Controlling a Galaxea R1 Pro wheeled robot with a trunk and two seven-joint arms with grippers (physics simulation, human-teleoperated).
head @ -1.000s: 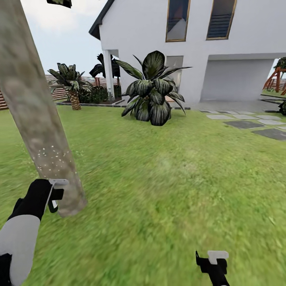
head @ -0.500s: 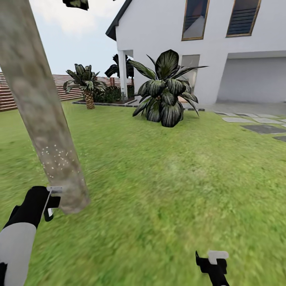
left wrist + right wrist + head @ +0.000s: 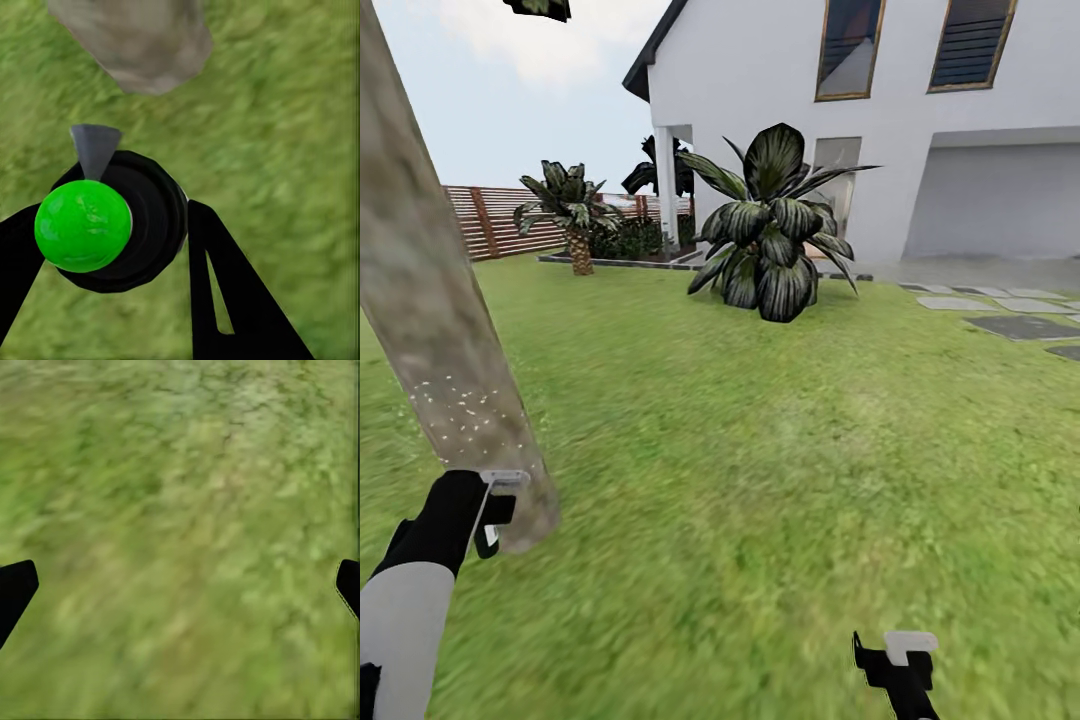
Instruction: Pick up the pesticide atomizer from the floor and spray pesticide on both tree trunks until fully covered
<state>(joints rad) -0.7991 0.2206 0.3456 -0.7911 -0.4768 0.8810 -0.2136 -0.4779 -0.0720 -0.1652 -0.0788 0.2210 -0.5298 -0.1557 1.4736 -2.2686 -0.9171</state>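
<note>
Swung a little since half a second ago, the head camera now puts the tree trunk (image 3: 435, 330) nearer the picture's left edge, with more of the brown slat fence (image 3: 485, 220) in sight behind it; the left gripper (image 3: 495, 510) keeps its place beside the trunk's base. A patch of pale specks dots the bark just above the gripper. From the left wrist camera comes what the head view hides: the pesticide atomizer (image 3: 112, 221), a black round body with a bright green cap and a grey nozzle aimed at the trunk's foot (image 3: 135, 41), pinched between the two black fingers (image 3: 225, 292). The left arm reaches forward low, its white forearm and black wrist leading to the trunk. The right gripper (image 3: 895, 665) hangs low over the grass (image 3: 780, 450); its wrist camera shows the fingertips (image 3: 15, 589) spread wide over bare lawn. Beyond stand a white house (image 3: 880, 120), a broad-leafed dark plant (image 3: 770, 240), a short palm (image 3: 575, 215) and grey stepping stones (image 3: 1010, 315).
</note>
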